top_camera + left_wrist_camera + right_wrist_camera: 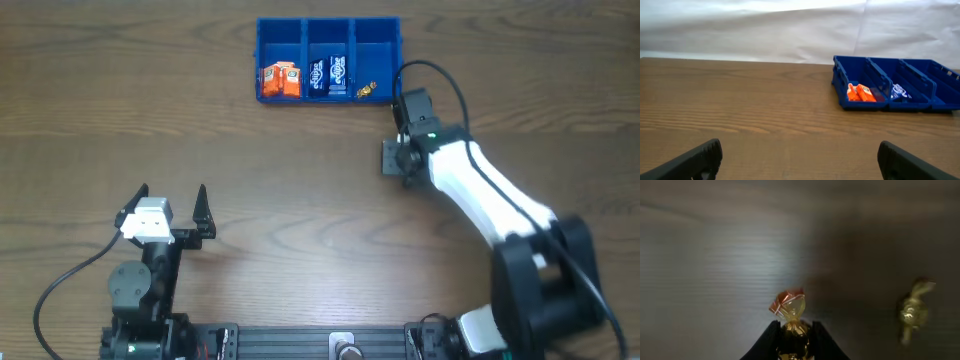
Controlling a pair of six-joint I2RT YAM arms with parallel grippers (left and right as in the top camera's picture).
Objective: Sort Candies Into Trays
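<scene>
My workplace is a robotics lab bench: wood-grain table (pixel 300 230), white sheet backdrop (pixel 750 30) at twelve o'clock, mounting rail (pixel 290 335) at six.

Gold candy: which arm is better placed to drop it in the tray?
Right. The right claw is shut on the gold candy and sits close to the blue tray, where a second gold candy lies. The left claw is open, far off.

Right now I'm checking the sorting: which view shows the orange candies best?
Top view: the orange candies lie plainly in the tray's left compartment. Left wrist view shows them from low, side-on. Right wrist view faces a gold candy in its jaws.
</scene>
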